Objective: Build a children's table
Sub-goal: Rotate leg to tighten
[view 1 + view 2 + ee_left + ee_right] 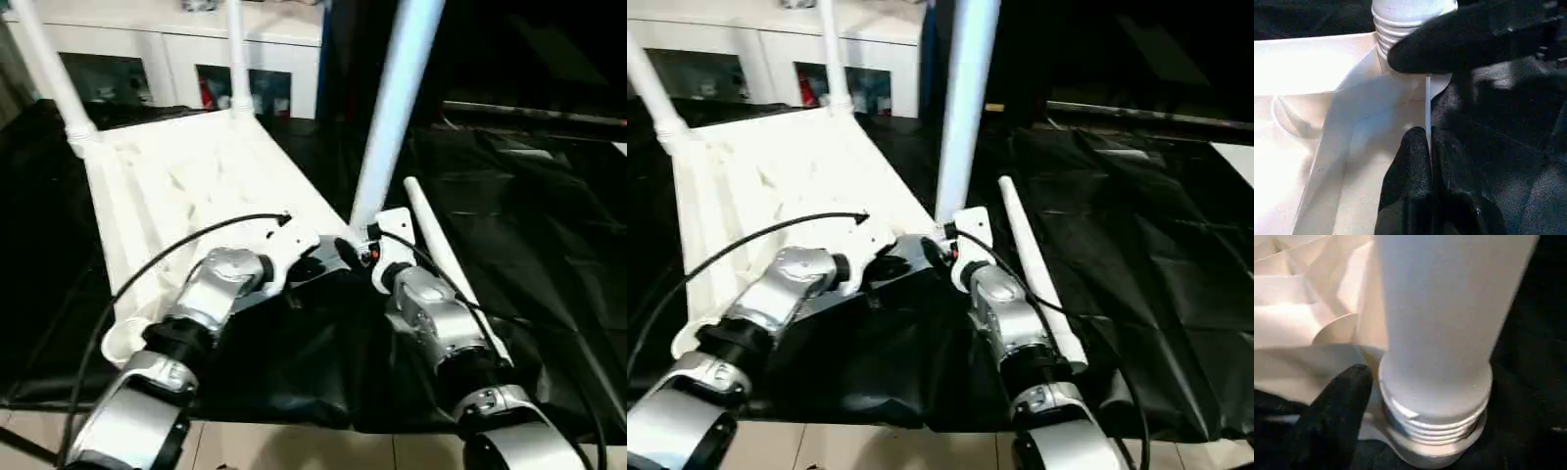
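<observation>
We are working at the near right corner of the children's table top (186,186), which is lying upside down on the black cloth (529,255). Step in hand, as we judge it: seating leg 3 (397,98) in its corner socket (1425,450), threads still showing above the rim. Our left gripper (1429,147) is pinching the table's thin edge wall, fingers closed on it, steadying the top. Our right gripper (1334,411) is sitting at the leg's base; 1 black finger lies beside the threads, but we cannot tell whether it is gripping. Next move probably calls for turning the leg down fully while holding it plumb. Count: 1 top, 4 legs; 2 are standing at the far corners (49,69) (235,59), 1 is going in, and 1 loose leg (446,259) is lying beside it.
</observation>
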